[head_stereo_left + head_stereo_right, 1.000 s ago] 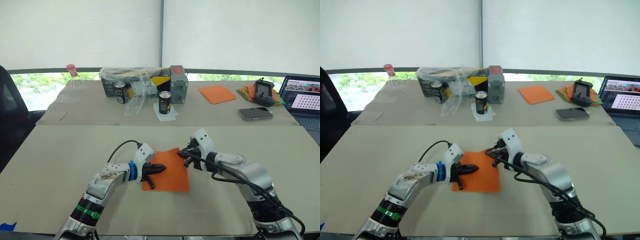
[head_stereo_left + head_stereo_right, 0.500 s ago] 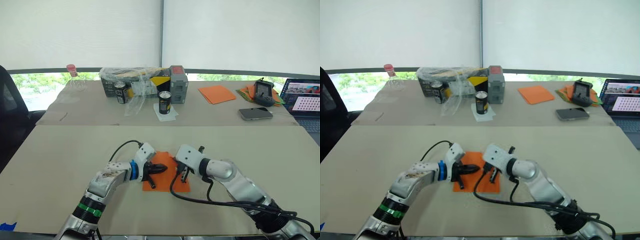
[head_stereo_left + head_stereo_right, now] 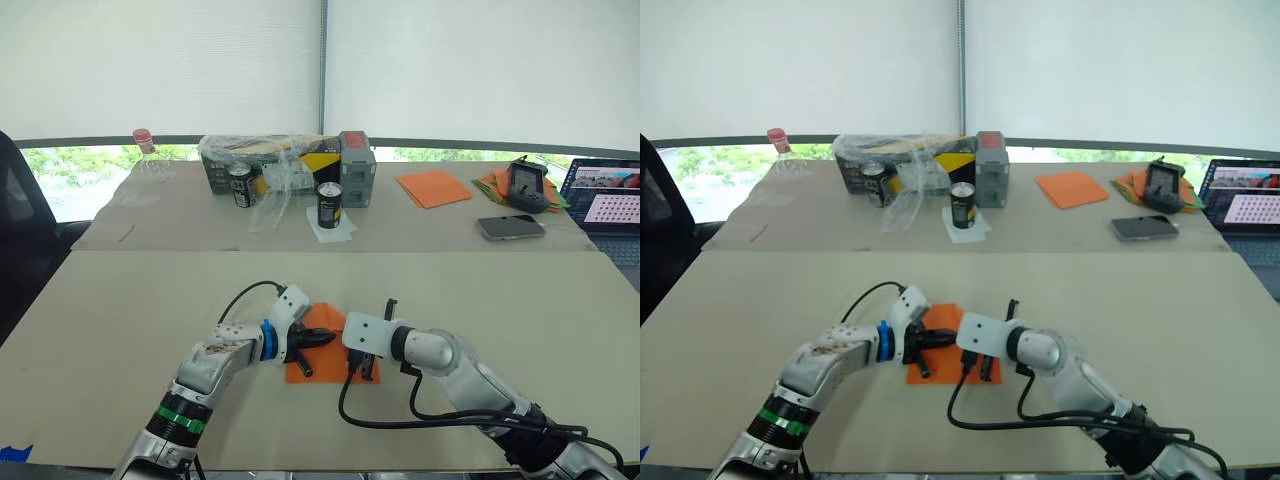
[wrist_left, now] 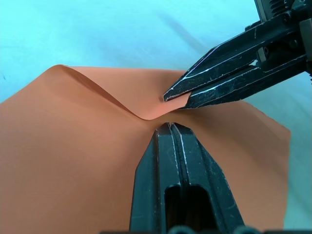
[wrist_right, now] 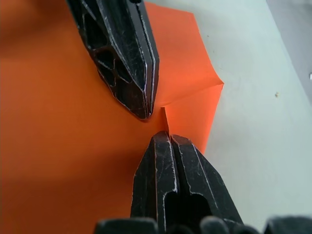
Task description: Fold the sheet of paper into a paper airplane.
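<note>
The bright-orange sheet of paper (image 3: 322,320) lies on the near table between my two arms. My left gripper (image 4: 168,126) is shut, its tips pressing down on the sheet (image 4: 73,146) near its middle. My right gripper (image 5: 163,135) is shut on a corner of the sheet (image 5: 192,109), pulled over the rest so the paper bows up in a soft curl. Both grippers' tips nearly touch, as my left gripper (image 3: 325,338) shows in the left eye view. No paper airplane shape is visible.
The far table holds two cans (image 3: 329,204), a plastic-wrapped box (image 3: 270,160), a stack of orange sheets (image 3: 433,187), an orange-and-green pile (image 3: 490,183), a phone (image 3: 511,227) and a laptop (image 3: 610,200). A black chair (image 3: 20,220) stands at the left.
My right gripper has swung left across the sheet, carrying its right corner over to the left gripper's tips. The visible orange area has narrowed. The left arm stayed put.
</note>
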